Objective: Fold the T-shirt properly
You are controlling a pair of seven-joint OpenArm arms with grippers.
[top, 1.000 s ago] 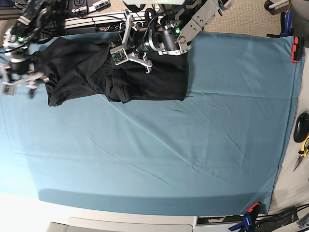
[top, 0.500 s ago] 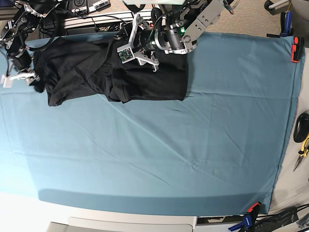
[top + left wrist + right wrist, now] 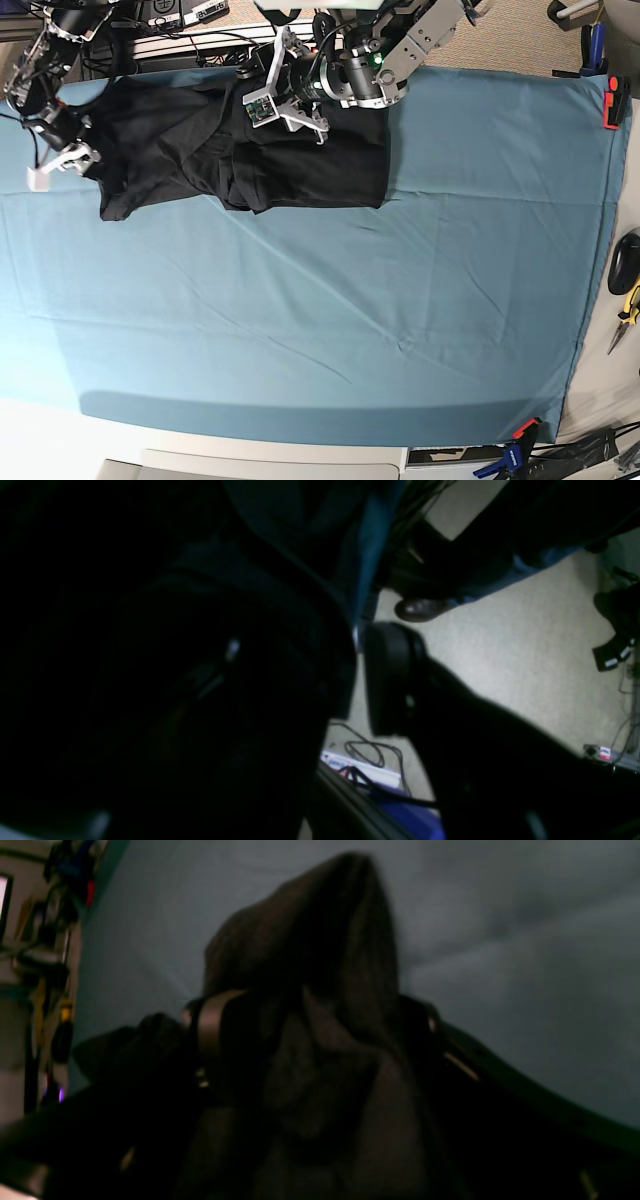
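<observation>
Teal cloth over the desk, with clutter around its edges

A teal cloth (image 3: 330, 310) covers the desk, lightly creased, held by an orange clamp (image 3: 611, 102) at upper right and a blue clamp (image 3: 512, 455) at the lower edge. Yellow-handled pliers (image 3: 627, 312) lie at the right edge below a black object (image 3: 623, 262). In the left wrist view, a brown shoe (image 3: 422, 609) and a power strip (image 3: 362, 771) sit on pale carpet.

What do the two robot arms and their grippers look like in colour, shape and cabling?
In the base view, both arms are built of black cylindrical joints and grey metal brackets. The left gripper has pale silver, angular fingers, a small green circuit board beside it, and a green light glows on the joint behind. The right gripper has whitish fingers. Black cables run along both arms.
</observation>
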